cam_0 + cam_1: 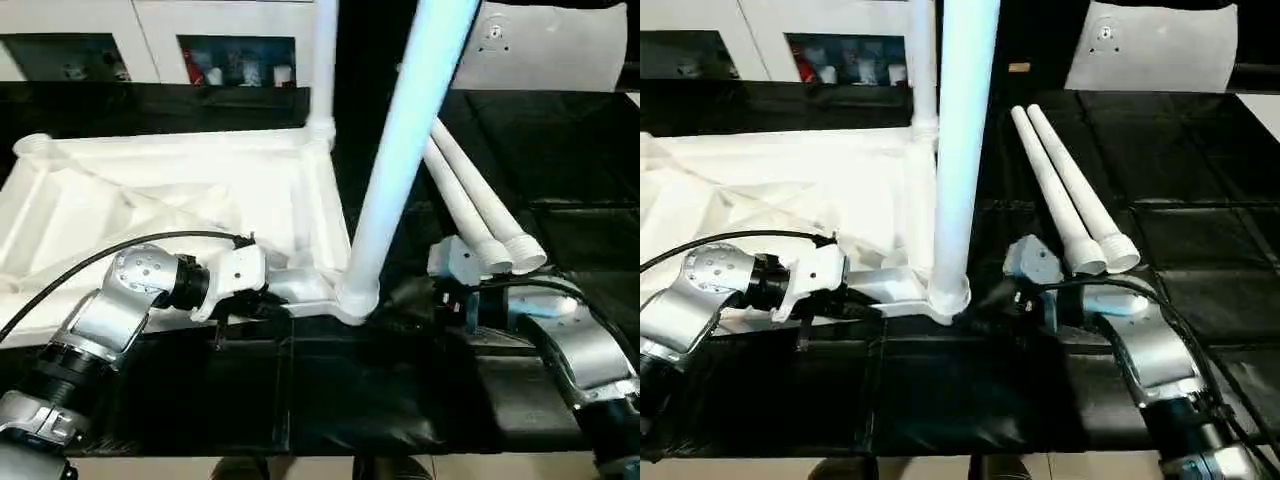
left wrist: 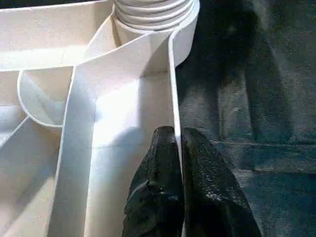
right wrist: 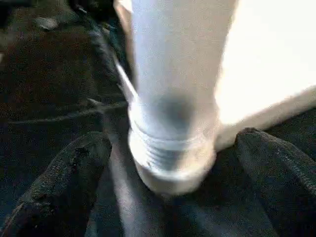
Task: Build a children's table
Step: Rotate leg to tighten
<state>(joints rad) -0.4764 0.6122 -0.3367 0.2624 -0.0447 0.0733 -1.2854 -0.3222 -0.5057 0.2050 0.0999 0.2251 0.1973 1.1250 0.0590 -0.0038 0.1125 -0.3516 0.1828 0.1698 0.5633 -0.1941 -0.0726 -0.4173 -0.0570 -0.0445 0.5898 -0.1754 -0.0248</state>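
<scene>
- The table top (image 1: 150, 200) lay upside down on the left of the desk (image 1: 400, 400); one leg (image 1: 400, 150) stood in its near-right socket (image 1: 357, 298).
- Left gripper (image 2: 177, 143) pinched the top's near rim.
- Right gripper (image 3: 170, 148) was spread wide around the standing leg's base.
- Two spare legs (image 1: 1070, 200) lay to the right.

Silver forearms (image 1: 105, 315), black cables, white wrist housings, textured black tool fingers (image 2: 158, 197).

Black sheet (image 1: 1200, 190) covers my worktop, creased and seamed into panels. Behind it a white cabinet (image 1: 150, 20) with dark glass fronts; small red and white items (image 1: 855, 70) inside one compartment, too small to identify. A white panel (image 1: 1155, 50) stands at far right.
</scene>
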